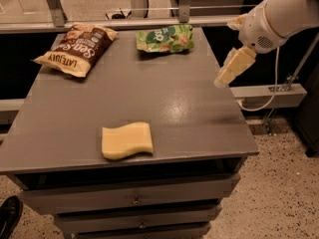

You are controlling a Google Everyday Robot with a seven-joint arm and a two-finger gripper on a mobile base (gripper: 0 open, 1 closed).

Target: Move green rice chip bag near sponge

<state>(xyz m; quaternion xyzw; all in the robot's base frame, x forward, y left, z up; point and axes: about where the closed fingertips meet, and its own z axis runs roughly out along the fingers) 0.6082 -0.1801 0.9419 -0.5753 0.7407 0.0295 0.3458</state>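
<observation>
While my arm (279, 14) reaches in from the upper right, my gripper (224, 77) hangs in the air at the right edge of the desk (164, 98), tilted down and to the left. It touches nothing and carries nothing that I can see. From this side-on angle I cannot tell how far open it is.

At the far edge of the desk, a little right of the middle, the green rice chip bag (164, 38) lies flat, its dark round logo facing up. It sits beyond and to the left of my gripper, apart from it. Near the front edge, left of centre, the sponge (126, 140) lies flat, pale yellow with wavy sides. The bag and the sponge are well apart, with a bare stretch of grey desk top between them.

On the far left corner rests a larger brown-and-yellow chip bag (77, 49), set at an angle, near the green bag but not touching it. Below the desk top, drawer fronts (134, 200) face the camera, and a dark shoe (9, 215) shows at the lower left on the speckled floor.
</observation>
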